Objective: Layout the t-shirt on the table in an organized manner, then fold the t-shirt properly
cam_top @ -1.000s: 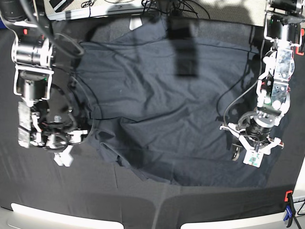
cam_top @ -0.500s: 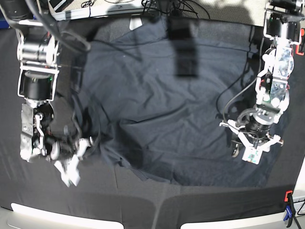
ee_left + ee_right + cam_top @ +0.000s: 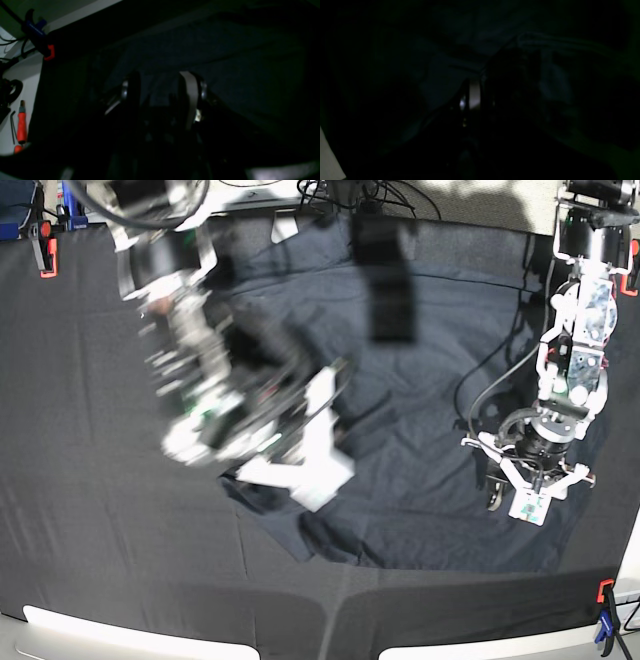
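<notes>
The dark navy t-shirt [image 3: 440, 410] lies spread over the black table [image 3: 90, 530], its left side drawn in toward the middle. My right gripper [image 3: 305, 450], blurred with motion, hangs over the shirt's centre-left. In the right wrist view this gripper [image 3: 480, 87] is shut on bunched t-shirt [image 3: 440, 80] fabric. At the shirt's right edge my left gripper [image 3: 530, 502] stands open. Its two fingers [image 3: 190, 95] are apart with nothing between them, well above the t-shirt [image 3: 225, 62].
Orange clamps [image 3: 44, 255] [image 3: 605, 590] hold the table's corners. A blue and red clamp [image 3: 37, 30] and a red-handled screwdriver [image 3: 21, 125] lie beyond the table edge. Cables and gear crowd the far edge [image 3: 340, 195].
My right gripper has shut on the shirt's left side and swung up and right toward the middle, dragging that fabric along. The left arm has stayed put.
</notes>
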You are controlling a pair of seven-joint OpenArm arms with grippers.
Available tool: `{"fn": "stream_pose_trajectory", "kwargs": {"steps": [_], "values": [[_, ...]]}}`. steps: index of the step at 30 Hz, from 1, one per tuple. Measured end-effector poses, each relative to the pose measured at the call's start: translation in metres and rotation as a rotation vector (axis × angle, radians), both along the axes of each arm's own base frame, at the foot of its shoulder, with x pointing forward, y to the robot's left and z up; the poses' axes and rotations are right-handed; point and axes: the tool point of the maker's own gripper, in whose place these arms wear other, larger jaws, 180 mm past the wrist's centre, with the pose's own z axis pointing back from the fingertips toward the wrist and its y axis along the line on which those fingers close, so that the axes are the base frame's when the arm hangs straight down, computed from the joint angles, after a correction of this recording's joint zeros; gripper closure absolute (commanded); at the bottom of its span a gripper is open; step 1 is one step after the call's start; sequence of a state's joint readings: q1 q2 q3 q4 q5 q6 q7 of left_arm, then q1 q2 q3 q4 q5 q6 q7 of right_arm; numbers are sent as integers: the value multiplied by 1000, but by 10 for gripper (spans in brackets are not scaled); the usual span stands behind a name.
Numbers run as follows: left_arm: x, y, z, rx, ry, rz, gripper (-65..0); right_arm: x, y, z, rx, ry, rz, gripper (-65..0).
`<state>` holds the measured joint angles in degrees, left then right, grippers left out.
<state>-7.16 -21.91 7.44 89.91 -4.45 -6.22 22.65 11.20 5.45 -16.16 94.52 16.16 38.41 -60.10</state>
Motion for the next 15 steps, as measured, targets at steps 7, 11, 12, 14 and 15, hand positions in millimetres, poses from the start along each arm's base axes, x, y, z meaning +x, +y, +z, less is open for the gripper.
{"fn": "stream_pose_trajectory", "kwargs": {"steps": [7,11,12,14,15], "values": [[0,0,0,0,1,0,-219,-10,16,0,32,19,39,-320],[0,0,0,0,2,0,-219,-22,31,6,130,77,74,-321],[0,0,0,0,2,1,-219,-23,32,7,137,84,79,-321],[0,0,0,0,1,0,-219,-21,31,11,157,87,73,-320],[0,0,0,0,1,0,-219,-17,29,15,175,85,60,-320]]}}
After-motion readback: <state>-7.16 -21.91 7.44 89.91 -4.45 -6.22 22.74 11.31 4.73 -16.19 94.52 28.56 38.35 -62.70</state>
